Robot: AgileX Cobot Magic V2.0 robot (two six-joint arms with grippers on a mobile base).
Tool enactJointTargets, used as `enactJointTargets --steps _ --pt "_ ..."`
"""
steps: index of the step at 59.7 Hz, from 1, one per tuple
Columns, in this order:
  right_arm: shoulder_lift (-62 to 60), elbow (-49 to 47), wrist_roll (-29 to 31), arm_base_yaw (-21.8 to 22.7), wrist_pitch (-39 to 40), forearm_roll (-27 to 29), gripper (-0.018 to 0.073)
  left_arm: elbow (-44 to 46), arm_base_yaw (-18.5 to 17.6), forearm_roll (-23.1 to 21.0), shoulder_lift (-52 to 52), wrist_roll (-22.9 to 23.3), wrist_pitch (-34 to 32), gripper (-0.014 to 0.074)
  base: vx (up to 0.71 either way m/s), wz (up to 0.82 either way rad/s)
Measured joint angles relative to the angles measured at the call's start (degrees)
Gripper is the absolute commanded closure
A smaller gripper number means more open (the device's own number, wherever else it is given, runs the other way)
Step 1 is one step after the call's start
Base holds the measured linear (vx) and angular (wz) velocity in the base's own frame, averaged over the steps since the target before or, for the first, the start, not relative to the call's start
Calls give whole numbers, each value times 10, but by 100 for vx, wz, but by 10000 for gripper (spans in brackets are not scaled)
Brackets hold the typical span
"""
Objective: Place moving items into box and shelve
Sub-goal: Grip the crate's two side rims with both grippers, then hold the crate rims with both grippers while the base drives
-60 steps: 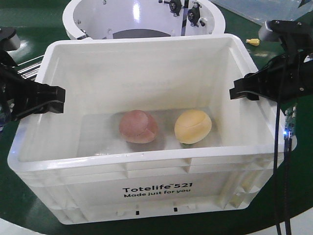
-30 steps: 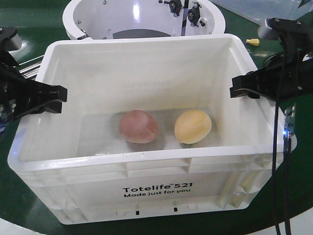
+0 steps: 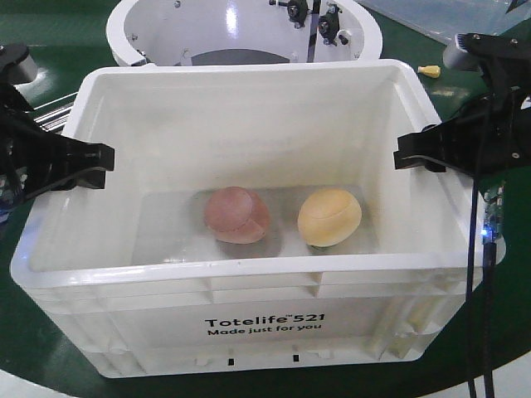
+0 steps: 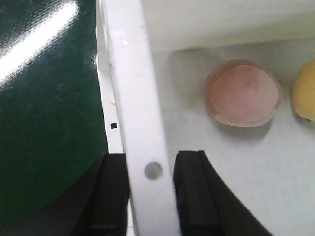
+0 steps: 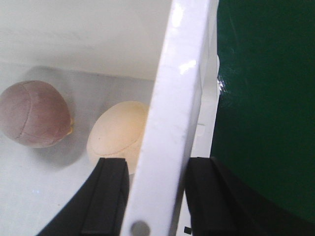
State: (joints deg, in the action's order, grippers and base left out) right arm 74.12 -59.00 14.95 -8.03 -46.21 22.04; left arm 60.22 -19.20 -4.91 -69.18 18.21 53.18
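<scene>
Our left gripper [image 4: 151,189] sits with its two black jaws clamped on the left rim of the box [image 3: 249,274]. One jaw is outside the wall and one inside, and both press against the white plastic on either side of a small round hole in the rim. Our right gripper [image 5: 150,196] holds the opposite rim the same way, with one jaw inside the box and one over the outer edge. Between our two arms, on the floor of the box, the reddish-brown lump [image 3: 236,215] and the yellow-orange lump [image 3: 329,216] lie side by side near the middle, close together but not touching. The reddish-brown one is nearer our left arm and the yellow-orange one nearer our right. The front wall of the box carries the black print "Totelife 521 Made just for you". The box stands level over the dark green surface [image 3: 50,33], though we cannot tell whether its base touches it. Behind the box is a round white housing [image 3: 241,33]. A tiny yellow piece [image 3: 429,70] lies on the surface off the far right corner, and a black cable [image 3: 473,290] hangs down beside the right wall.
</scene>
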Motion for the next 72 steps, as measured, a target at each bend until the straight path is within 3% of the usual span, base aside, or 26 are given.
enactJointTargets --steps 31,47,72 --pt "-73 0 -4 0 5 17 565 84 -1 22 41 -17 38 600 0 0" --pt "-121 1 -5 0 10 8 565 88 -1 -7 46 -17 78 600 0 0" --pt "-150 2 -7 0 8 5 565 88 -1 -14 66 -16 67 600 0 0"
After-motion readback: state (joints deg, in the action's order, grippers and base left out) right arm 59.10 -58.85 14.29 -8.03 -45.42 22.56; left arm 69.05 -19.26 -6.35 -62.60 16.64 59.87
